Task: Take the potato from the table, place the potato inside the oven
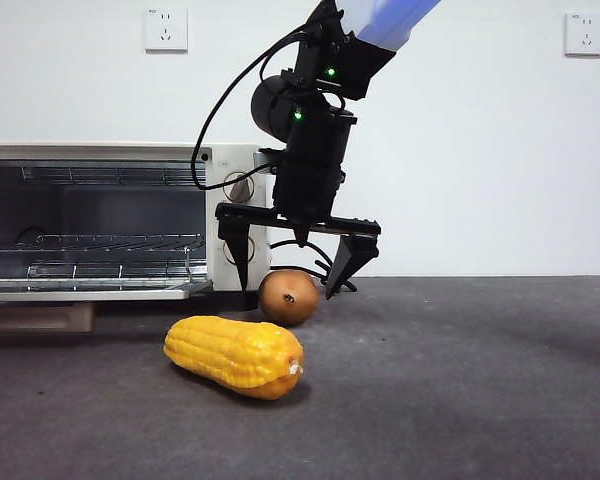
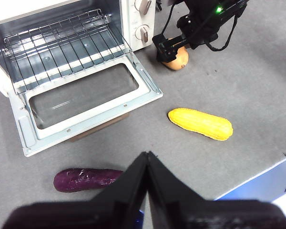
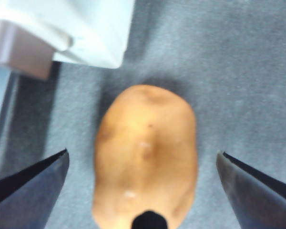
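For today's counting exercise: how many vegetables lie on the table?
3. The potato sits by the oven's knob end, between the open right gripper's jaws. The corn lies nearer the camera. A purple eggplant lies before the open door.

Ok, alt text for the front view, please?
The right gripper hangs open astride a small orange-brown oval potato on the dark grey table, beside a cream-white toaster oven with its door open. A bright yellow corn cob lies nearer.

Potato (image 1: 288, 296) behind corn (image 1: 236, 355) (beside oven (image 1: 120, 220))
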Controlling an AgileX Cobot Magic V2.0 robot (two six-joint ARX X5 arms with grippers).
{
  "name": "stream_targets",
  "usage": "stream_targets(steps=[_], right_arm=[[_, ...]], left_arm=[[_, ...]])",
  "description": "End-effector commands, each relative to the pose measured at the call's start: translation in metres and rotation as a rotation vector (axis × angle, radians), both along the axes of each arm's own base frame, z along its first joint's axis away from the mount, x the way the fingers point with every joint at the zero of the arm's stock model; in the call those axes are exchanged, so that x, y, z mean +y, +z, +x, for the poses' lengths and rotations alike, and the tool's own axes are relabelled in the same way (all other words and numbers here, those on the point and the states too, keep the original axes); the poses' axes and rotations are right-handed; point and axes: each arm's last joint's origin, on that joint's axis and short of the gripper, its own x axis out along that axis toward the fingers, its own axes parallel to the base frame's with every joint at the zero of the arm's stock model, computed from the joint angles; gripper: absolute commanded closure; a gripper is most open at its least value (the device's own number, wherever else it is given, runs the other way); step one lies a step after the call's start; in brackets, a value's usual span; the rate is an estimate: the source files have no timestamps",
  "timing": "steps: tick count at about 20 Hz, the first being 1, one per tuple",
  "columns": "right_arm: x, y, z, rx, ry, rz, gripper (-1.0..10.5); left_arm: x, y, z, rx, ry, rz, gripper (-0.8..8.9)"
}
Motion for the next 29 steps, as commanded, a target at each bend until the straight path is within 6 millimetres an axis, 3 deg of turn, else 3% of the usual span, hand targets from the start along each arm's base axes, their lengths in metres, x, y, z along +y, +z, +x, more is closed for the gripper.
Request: stream_targets(steps=[1,3,8,9,11,13,19,22,29], right_arm=[[0.000,-0.012,0.005,0.016,-0.017,0.004,3.6],[-0.001,-0.017,0.006,0.053,-0.032,0.045,4.0],[-0.002,-0.019,0.004,0.099,-0.024,0.051,8.9],[-0.003,-0.019,0.003,0.105,-0.031,0.048,9.2],[-0.003,-0.014,0.002,0.108,-0.035,0.039,9.2],[-0.004,0.003,0.001,0.131,-0.038,0.024,9.2],[-0.006,0.099,-0.017,0.148,0.007,0.042,9.2],[0.006,0.136,-0.033,0.112,0.122,0.164,9.2],[0.066,0.147,-0.058,-0.083,0.292,0.303,9.1]], left_arm=[[-0.001,-0.001,0.002,-0.004,-0.010,0.003,8.19],[-0.001,-0.001,0.003,-0.001,-0.015,0.003,8.19],[-0.002,-0.001,0.002,-0.001,-0.023,0.004,8.19],[-0.002,-0.001,0.002,-0.001,-0.023,0.004,8.19],[-0.002,-0.001,0.002,-0.001,-0.023,0.004,8.19],[-0.002,-0.001,0.002,-0.001,-0.023,0.003,8.19],[-0.002,-0.001,0.002,0.000,-0.023,0.003,8.18],[-0.002,-0.001,0.002,-0.002,-0.023,0.003,8.19],[-0.003,-0.002,0.006,0.007,-0.028,0.012,8.18]])
